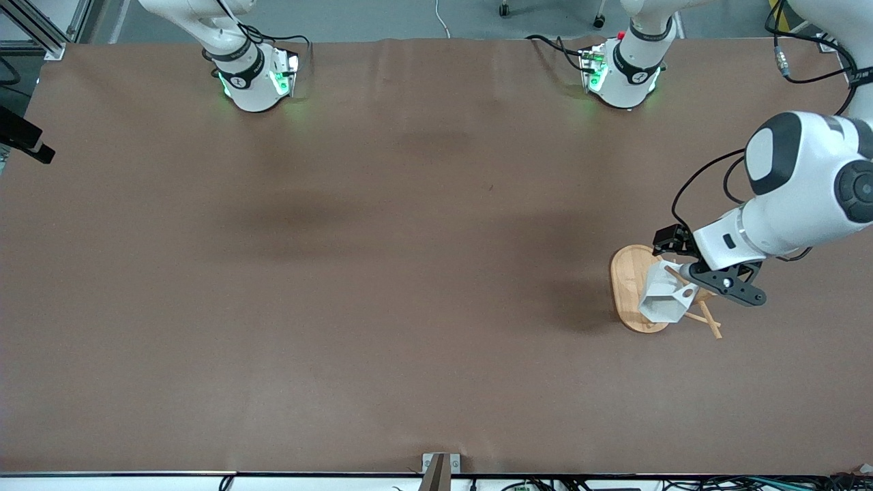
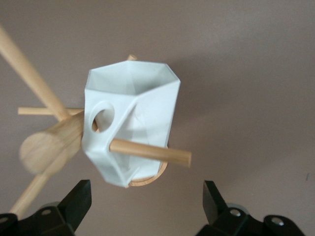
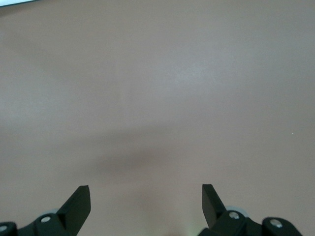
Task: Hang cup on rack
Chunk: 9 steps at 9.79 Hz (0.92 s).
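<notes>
- The front view shows one cup [image 1: 663, 297] hanging on one rack [image 1: 629, 281], which stands on the table [image 1: 382, 273] toward the left arm's end, at about four o'clock from the table's middle.
- From that view the rack's oval base is plain, while the cup covers most of the post; two peg tips stick out past the cup, toward five o'clock.
- The left wrist view gives what the front view cannot — a peg [image 2: 150, 151] runs behind the cup's handle [image 2: 102, 123], beside the round hole, and its free end pokes out past the cup's body.
- That view counts five pegs on the post [image 2: 49, 145].
- The left gripper [image 2: 146, 196] hovers just beside the hung cup, over the rack, fingers spread wide with nothing between them — they do not touch the cup.
- The right gripper [image 3: 146, 199] shows at the front view's left edge and in its own wrist view: fingers wide apart, empty, over bare table. The right arm waits.
</notes>
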Each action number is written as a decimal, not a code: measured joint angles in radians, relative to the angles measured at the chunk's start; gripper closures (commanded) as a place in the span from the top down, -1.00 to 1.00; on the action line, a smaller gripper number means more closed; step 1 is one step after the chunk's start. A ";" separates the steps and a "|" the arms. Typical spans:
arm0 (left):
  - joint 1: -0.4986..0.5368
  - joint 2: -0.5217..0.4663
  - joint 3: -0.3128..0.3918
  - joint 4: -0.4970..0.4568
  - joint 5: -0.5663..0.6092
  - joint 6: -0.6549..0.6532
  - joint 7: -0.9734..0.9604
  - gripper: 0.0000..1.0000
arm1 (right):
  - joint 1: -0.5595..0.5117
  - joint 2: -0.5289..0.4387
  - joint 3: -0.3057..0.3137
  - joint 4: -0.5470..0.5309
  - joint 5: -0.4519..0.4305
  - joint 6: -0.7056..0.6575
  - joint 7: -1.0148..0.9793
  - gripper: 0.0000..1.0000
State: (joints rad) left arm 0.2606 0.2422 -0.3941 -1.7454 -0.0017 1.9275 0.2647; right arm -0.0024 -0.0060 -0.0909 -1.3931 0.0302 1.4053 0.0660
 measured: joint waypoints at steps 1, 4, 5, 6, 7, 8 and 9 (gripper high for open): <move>-0.003 -0.033 -0.002 0.020 0.000 -0.053 -0.041 1.00 | 0.000 0.000 0.000 0.000 0.000 0.000 0.000 1.00; -0.013 -0.137 -0.003 0.074 0.000 -0.150 -0.074 1.00 | 0.000 0.001 -0.001 0.000 -0.001 -0.002 0.000 1.00; -0.014 -0.173 0.005 0.085 0.000 -0.153 -0.074 1.00 | 0.000 0.001 -0.001 0.000 -0.001 -0.002 0.000 1.00; -0.020 -0.200 0.026 0.097 0.000 -0.158 -0.073 1.00 | 0.000 0.001 -0.001 0.000 -0.012 -0.002 0.000 1.00; -0.030 -0.224 0.055 0.107 0.000 -0.173 -0.073 1.00 | 0.000 0.002 -0.002 -0.002 -0.030 -0.003 -0.001 1.00; -0.049 -0.246 0.084 0.113 0.000 -0.203 -0.094 1.00 | 0.000 0.003 -0.002 -0.005 -0.041 -0.003 -0.001 1.00; -0.108 -0.269 0.142 0.117 0.000 -0.238 -0.147 1.00 | 0.000 0.004 -0.002 -0.007 -0.045 -0.003 -0.001 1.00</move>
State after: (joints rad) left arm 0.1531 -0.0268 -0.2520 -1.6287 -0.0020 1.6898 0.1174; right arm -0.0028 -0.0022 -0.0924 -1.3997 -0.0147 1.4020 0.0648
